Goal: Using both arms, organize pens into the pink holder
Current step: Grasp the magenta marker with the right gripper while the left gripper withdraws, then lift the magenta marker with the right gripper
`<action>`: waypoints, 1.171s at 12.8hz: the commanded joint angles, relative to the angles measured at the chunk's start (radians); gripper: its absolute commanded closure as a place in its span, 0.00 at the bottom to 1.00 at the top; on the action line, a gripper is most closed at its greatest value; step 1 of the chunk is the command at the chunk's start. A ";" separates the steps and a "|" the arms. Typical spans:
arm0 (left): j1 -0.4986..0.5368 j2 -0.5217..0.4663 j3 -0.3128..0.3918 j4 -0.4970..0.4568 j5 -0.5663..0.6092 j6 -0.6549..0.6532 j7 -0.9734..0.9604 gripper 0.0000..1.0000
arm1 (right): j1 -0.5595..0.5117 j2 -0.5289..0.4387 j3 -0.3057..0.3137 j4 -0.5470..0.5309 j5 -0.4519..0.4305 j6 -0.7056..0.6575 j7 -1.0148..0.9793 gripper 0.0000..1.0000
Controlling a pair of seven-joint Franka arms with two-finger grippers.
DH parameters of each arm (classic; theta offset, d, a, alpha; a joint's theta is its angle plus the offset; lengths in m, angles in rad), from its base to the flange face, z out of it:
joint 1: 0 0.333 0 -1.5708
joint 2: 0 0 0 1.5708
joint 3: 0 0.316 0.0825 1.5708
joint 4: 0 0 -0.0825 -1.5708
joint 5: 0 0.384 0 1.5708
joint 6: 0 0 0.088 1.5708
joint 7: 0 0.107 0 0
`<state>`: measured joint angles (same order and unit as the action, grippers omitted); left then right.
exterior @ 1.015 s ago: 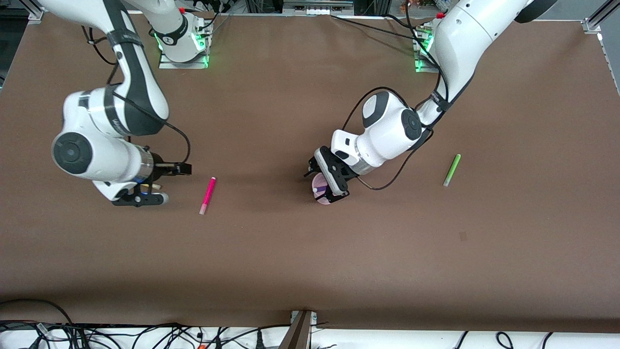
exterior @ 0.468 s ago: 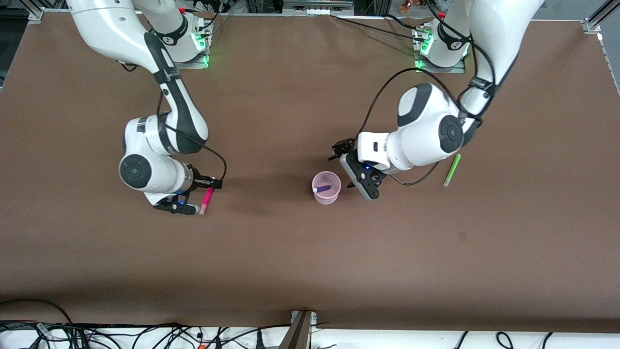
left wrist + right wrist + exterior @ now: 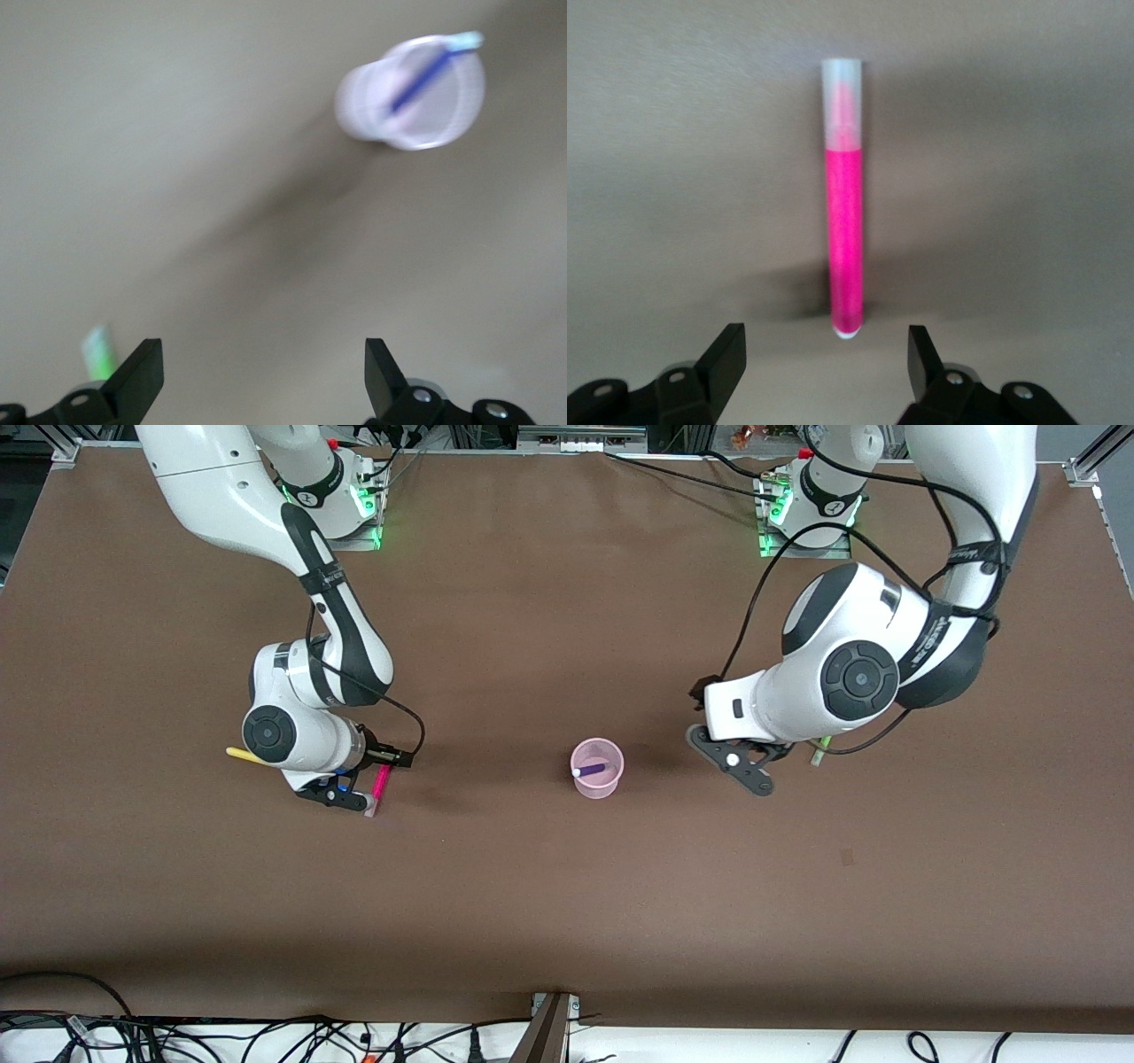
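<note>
The pink holder stands mid-table with the dark purple pen lying in it. Both show in the left wrist view, holder and pen. My left gripper is open and empty, beside the holder toward the left arm's end. The light green pen is mostly hidden under the left arm; its tip shows in the left wrist view. My right gripper is open over the uncapped end of the magenta-pink pen, not touching it. The yellow pen lies beside the right wrist.
The brown table ends at a front edge with a tangle of cables below it. The green-lit arm bases stand along the edge farthest from the front camera.
The left gripper has moved off the holder toward the green pen, leaving the purple pen inside. The right gripper has moved from the yellow pen to over the magenta pen.
</note>
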<state>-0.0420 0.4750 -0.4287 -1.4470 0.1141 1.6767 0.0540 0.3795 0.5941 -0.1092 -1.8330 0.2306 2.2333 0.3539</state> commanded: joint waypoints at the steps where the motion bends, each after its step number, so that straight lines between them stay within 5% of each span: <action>1: 0.013 -0.076 0.031 0.025 0.126 -0.107 -0.114 0.00 | 0.009 -0.013 0.000 -0.058 0.016 0.063 0.008 0.27; 4: 0.138 -0.137 0.034 0.120 0.121 -0.127 -0.114 0.00 | 0.010 -0.008 0.005 -0.063 0.016 0.069 0.008 0.38; 6: 0.142 -0.208 0.118 0.146 0.102 -0.123 -0.118 0.00 | 0.009 -0.008 0.009 -0.077 0.018 0.081 0.010 0.46; 9: 0.082 -0.370 0.353 -0.002 -0.114 -0.117 -0.102 0.00 | 0.009 -0.008 0.011 -0.084 0.021 0.088 0.008 0.59; 11: 0.002 -0.487 0.454 -0.158 -0.111 -0.054 -0.111 0.00 | 0.009 -0.008 0.011 -0.083 0.021 0.088 0.004 0.59; 13: 0.001 -0.553 0.455 -0.264 -0.076 -0.019 -0.146 0.00 | 0.007 -0.008 0.011 -0.081 0.021 0.089 -0.003 0.59; 15: 0.007 -0.553 0.452 -0.267 -0.074 -0.029 -0.151 0.00 | 0.007 -0.008 0.011 -0.081 0.021 0.091 -0.003 0.65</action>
<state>-0.0184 -0.0327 0.0127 -1.6467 0.0232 1.6180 -0.0754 0.3837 0.5930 -0.1028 -1.8955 0.2327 2.3015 0.3547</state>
